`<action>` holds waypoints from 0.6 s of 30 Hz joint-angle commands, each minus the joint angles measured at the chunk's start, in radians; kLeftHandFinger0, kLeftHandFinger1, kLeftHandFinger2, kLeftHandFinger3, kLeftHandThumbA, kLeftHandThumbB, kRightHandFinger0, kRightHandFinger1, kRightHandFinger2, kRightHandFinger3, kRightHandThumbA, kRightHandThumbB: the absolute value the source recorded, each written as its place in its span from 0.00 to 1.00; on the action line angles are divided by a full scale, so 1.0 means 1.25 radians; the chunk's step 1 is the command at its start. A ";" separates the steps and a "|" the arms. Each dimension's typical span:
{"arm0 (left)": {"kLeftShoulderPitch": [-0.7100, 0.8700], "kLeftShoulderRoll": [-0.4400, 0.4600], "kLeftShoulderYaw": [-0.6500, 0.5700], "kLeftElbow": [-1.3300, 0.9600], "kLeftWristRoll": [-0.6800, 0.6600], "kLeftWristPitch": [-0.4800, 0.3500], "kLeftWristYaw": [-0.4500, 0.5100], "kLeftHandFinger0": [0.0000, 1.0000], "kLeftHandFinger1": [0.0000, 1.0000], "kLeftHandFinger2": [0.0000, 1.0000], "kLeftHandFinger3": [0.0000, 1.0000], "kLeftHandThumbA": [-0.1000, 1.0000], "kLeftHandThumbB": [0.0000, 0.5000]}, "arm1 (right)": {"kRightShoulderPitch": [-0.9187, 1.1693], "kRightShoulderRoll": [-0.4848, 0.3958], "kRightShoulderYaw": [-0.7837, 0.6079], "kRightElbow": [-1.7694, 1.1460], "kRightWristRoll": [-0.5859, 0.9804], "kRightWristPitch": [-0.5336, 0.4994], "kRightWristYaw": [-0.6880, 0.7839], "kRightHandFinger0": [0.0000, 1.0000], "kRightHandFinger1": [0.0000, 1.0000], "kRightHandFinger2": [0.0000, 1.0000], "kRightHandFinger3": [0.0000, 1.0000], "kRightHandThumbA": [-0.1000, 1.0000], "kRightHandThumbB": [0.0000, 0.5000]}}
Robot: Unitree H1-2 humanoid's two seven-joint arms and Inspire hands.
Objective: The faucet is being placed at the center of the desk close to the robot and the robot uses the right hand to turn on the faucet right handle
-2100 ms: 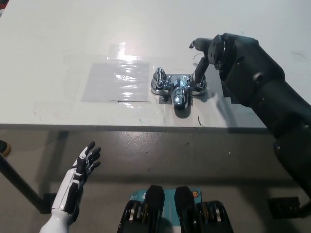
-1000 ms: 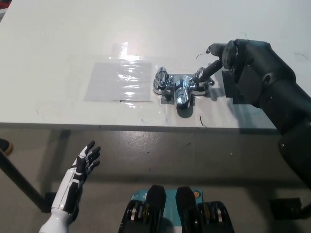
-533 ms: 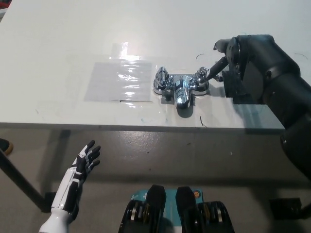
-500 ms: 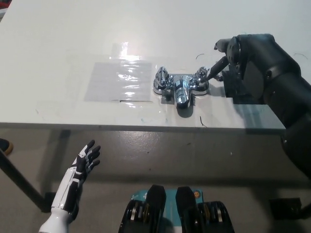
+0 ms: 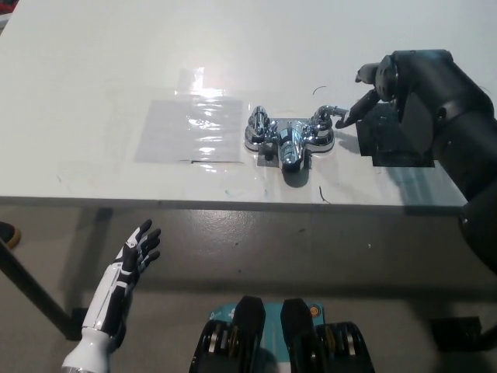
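A chrome faucet point(image 5: 288, 140) sits on the white desk point(image 5: 248, 70) near its front edge, spout toward me. Its right handle point(image 5: 327, 116) points to the right and its left handle point(image 5: 258, 123) stands at the other end. My black right hand point(image 5: 386, 97) is just right of the faucet, one fingertip point(image 5: 346, 118) touching the end of the right handle, the other fingers curled back and holding nothing. My white left hand point(image 5: 130, 263) rests open below the desk edge at the lower left.
A clear plastic sheet point(image 5: 190, 128) is taped flat on the desk left of the faucet. A dark patch point(image 5: 400, 144) lies on the desk beneath my right hand. The desk's front edge point(image 5: 233, 203) runs across the middle of the view.
My right hand has drawn to the right, and the right handle has swung with it from upright to pointing right. The left hand has barely moved.
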 commanded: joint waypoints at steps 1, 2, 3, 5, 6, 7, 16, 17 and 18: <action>-0.015 0.010 -0.001 -0.020 0.010 -0.008 -0.002 1.00 1.00 1.00 1.00 1.00 0.22 | -0.064 -0.045 -0.020 -0.002 -0.011 0.010 -0.052 1.00 1.00 1.00 1.00 0.80 0.91; -0.015 0.009 0.000 -0.020 0.013 -0.010 0.000 1.00 1.00 1.00 1.00 1.00 0.22 | -0.065 -0.046 -0.021 0.000 -0.013 0.008 -0.049 1.00 1.00 1.00 1.00 0.81 0.91; -0.015 0.009 0.000 -0.015 0.015 -0.017 0.001 1.00 1.00 1.00 1.00 1.00 0.22 | -0.064 -0.047 -0.021 -0.001 -0.015 0.009 -0.053 1.00 1.00 1.00 1.00 0.81 0.91; -0.016 0.010 0.000 -0.018 0.013 -0.013 -0.002 1.00 1.00 1.00 1.00 1.00 0.20 | -0.066 -0.049 -0.026 -0.006 -0.013 0.015 -0.053 1.00 1.00 1.00 1.00 0.77 0.90; -0.015 0.009 0.000 -0.021 0.014 -0.011 -0.001 1.00 1.00 1.00 1.00 1.00 0.20 | -0.065 -0.050 -0.031 -0.004 -0.010 0.016 -0.060 1.00 1.00 1.00 1.00 0.75 0.91; -0.015 0.009 0.000 -0.021 0.014 -0.012 -0.001 1.00 1.00 1.00 1.00 1.00 0.20 | -0.065 -0.050 -0.031 -0.004 -0.010 0.016 -0.060 1.00 1.00 1.00 1.00 0.75 0.91; -0.026 0.012 -0.003 -0.017 0.009 -0.005 -0.010 1.00 1.00 1.00 1.00 1.00 0.20 | -0.076 -0.090 -0.048 -0.072 0.017 -0.018 0.137 1.00 1.00 1.00 1.00 0.84 0.95; -0.025 0.013 -0.002 -0.017 0.011 -0.006 -0.008 1.00 1.00 1.00 1.00 1.00 0.20 | -0.077 -0.104 -0.036 -0.092 0.005 -0.029 0.173 1.00 1.00 1.00 1.00 0.83 0.95; -0.025 0.013 -0.002 -0.017 0.013 -0.004 -0.007 1.00 1.00 1.00 1.00 1.00 0.22 | -0.076 -0.118 -0.033 -0.114 0.004 -0.036 0.198 1.00 1.00 1.00 1.00 0.83 0.93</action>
